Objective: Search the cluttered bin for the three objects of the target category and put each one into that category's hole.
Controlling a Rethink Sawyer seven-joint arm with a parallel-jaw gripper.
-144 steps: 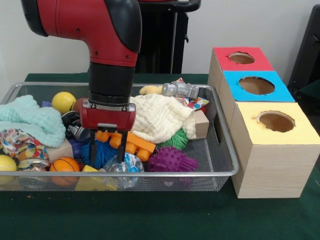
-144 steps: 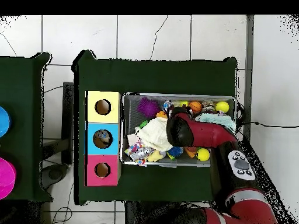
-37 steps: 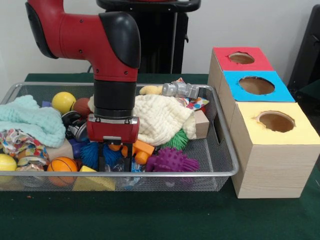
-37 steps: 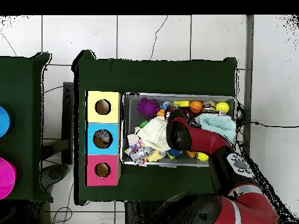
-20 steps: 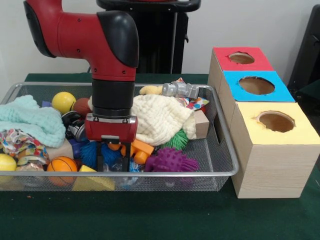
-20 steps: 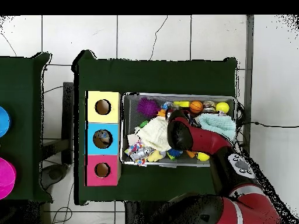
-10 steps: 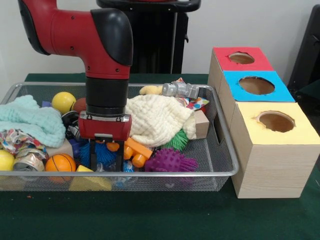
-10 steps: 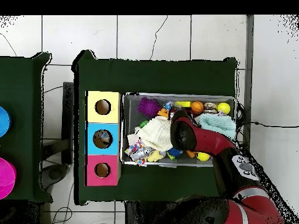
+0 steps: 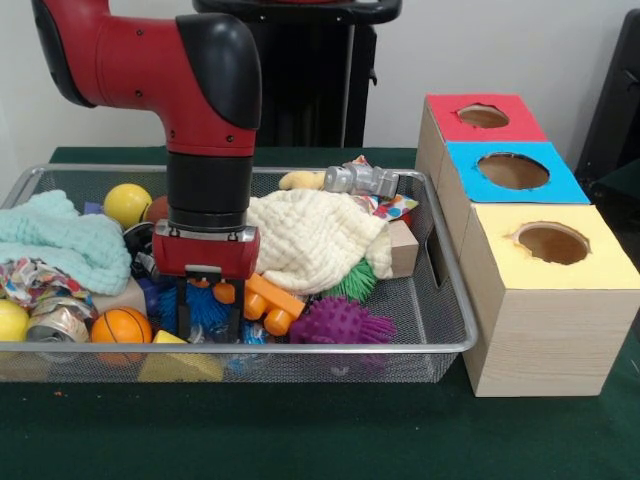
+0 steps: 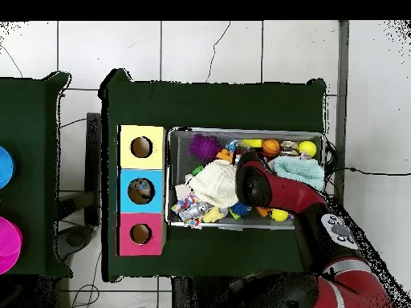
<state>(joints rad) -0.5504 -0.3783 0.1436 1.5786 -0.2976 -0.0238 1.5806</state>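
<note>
The wire mesh bin (image 9: 300, 349) is full of toys and cloths; it also shows in the overhead view (image 10: 245, 131). My gripper (image 9: 209, 328) points down at a slant into the bin's front middle, open. Its fingers (image 9: 181, 318) straddle a blue spiky ball (image 9: 205, 305). An orange plastic toy (image 9: 264, 301) lies just right of the gripper and a small basketball (image 9: 118, 325) just left. The hole (image 9: 483, 116) in the red-topped box is at the back right; it also shows in the overhead view (image 10: 140, 233). In the overhead view the arm (image 10: 265, 186) hides the gripper.
A cream cloth (image 9: 315, 235), purple spiky ball (image 9: 340, 322), green spiky ball (image 9: 352, 282), grey toy (image 9: 360, 179) and wood block (image 9: 403, 248) lie right of the gripper. A mint cloth (image 9: 60, 240) and yellow ball (image 9: 127, 203) lie left. Blue-topped (image 9: 512, 170) and yellow-topped (image 9: 552, 243) boxes stand beside the bin.
The gripper has come down a little at the bin's front over the last second, still low and open. The basketball and nearby items at the left have shifted a little.
</note>
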